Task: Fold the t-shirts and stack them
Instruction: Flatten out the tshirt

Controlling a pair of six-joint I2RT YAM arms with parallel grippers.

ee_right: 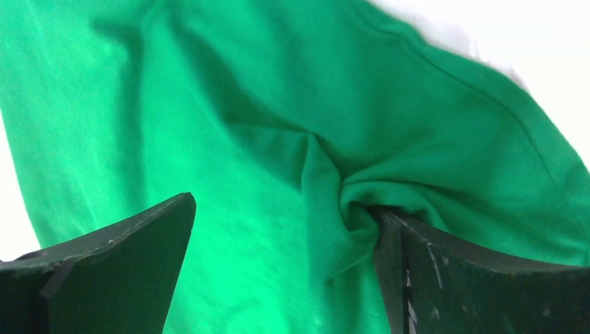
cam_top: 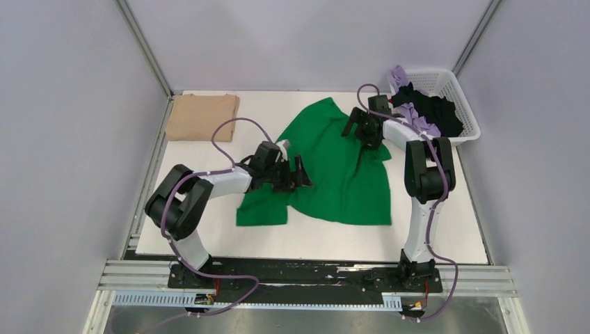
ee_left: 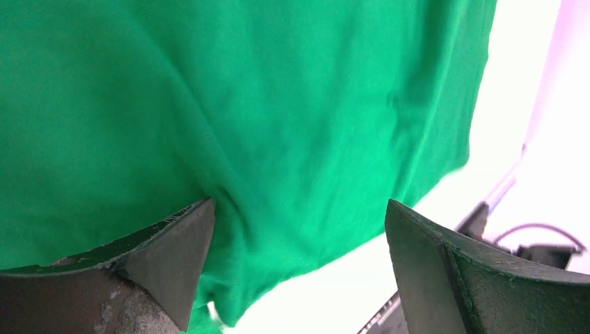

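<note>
A bright green t-shirt (cam_top: 341, 167) lies spread and rumpled across the middle of the white table. My left gripper (cam_top: 298, 175) stands open over the shirt's left part, its fingers wide apart above green cloth (ee_left: 278, 139) near an edge. My right gripper (cam_top: 362, 129) is open too, low on the shirt's upper right. There one finger (ee_right: 452, 271) presses into a bunched fold of green fabric (ee_right: 341, 202). A tan t-shirt (cam_top: 204, 116) sits folded at the back left. Lilac (cam_top: 400, 76) and black (cam_top: 435, 108) t-shirts are heaped in the basket.
A white lattice basket (cam_top: 465, 97) stands at the back right corner, close behind the right arm. Grey walls and metal posts enclose the table on three sides. The arms' rail (cam_top: 306, 282) runs along the near edge.
</note>
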